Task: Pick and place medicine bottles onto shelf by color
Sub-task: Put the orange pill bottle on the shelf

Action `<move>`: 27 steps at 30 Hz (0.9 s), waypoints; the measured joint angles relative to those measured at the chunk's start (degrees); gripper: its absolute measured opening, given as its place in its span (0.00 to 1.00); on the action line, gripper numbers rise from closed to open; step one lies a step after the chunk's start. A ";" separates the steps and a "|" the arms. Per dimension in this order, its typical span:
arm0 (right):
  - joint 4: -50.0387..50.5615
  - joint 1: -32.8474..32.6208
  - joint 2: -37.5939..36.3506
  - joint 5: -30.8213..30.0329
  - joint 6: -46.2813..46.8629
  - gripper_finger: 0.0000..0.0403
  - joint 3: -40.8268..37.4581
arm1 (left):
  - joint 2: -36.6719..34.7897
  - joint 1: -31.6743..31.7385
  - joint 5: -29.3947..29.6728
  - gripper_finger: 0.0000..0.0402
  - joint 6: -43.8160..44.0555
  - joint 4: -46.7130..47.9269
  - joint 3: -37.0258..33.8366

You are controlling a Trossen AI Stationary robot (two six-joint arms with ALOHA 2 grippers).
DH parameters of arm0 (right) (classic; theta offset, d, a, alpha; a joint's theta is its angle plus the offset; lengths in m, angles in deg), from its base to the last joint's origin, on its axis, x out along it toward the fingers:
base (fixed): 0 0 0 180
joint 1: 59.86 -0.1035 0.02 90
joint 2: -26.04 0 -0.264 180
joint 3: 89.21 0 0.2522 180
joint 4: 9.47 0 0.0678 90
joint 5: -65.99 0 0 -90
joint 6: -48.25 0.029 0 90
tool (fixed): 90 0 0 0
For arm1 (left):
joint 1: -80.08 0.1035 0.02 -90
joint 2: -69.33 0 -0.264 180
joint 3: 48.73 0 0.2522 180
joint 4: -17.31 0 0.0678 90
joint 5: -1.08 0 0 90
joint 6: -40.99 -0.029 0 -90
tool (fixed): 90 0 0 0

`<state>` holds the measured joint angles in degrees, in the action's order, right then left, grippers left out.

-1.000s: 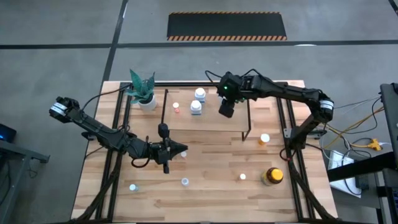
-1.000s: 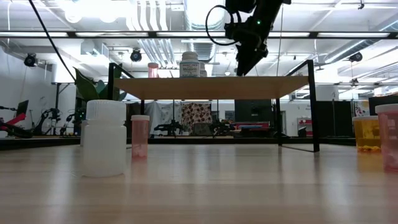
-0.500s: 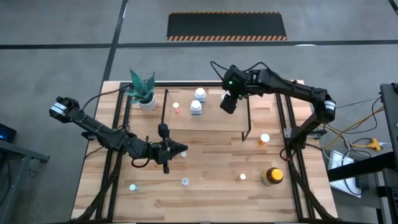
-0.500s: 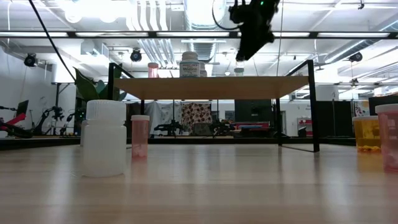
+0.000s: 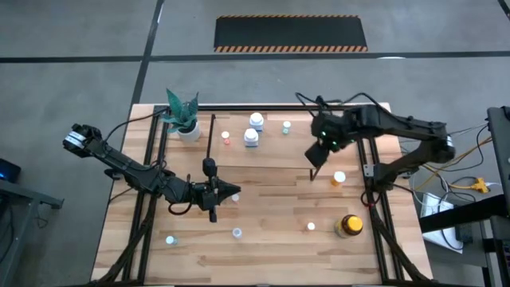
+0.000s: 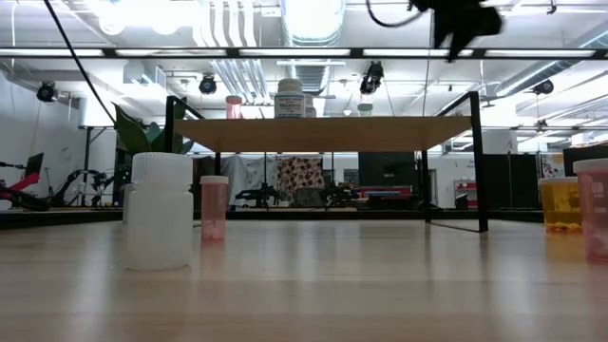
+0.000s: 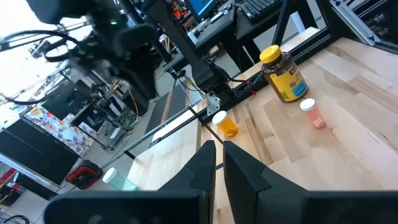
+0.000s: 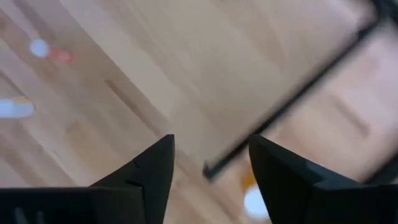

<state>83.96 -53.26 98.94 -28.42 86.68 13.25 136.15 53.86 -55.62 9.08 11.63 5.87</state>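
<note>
The shelf stands at the table's far middle. On it are two white bottles, a pink one with a white cap and a pale-green-capped one. Loose bottles stand on the table: an orange one, a large amber one and small ones. My right gripper hangs open and empty above the shelf's right end, pointing steeply down. My left gripper is shut, level and empty in front of the shelf.
A white pot with a green plant stands at the shelf's far left corner. The shelf's black rod leg shows between my right fingers. Black frame rails run along the table's left and right sides.
My right gripper has left the shelf's far right part, swinging toward the table's right and near edges, rising and rolling about its own axis. The pale-green-capped bottle, hidden by the gripper a second ago, now stands in plain view on the shelf.
</note>
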 joint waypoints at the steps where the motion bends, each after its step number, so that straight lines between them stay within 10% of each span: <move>1: 1.19 -0.71 -0.83 -0.02 2.51 0.51 -1.28 | -0.01 0.00 0.00 0.03 0.01 0.00 0.00; 27: -5.79 -5.86 -18.70 3.00 29.46 0.76 -39.39 | 0.01 0.00 0.00 0.03 0.03 0.70 0.00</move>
<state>78.17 -59.12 80.25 -25.42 116.14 -26.14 136.16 53.86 -55.62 9.11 12.33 5.87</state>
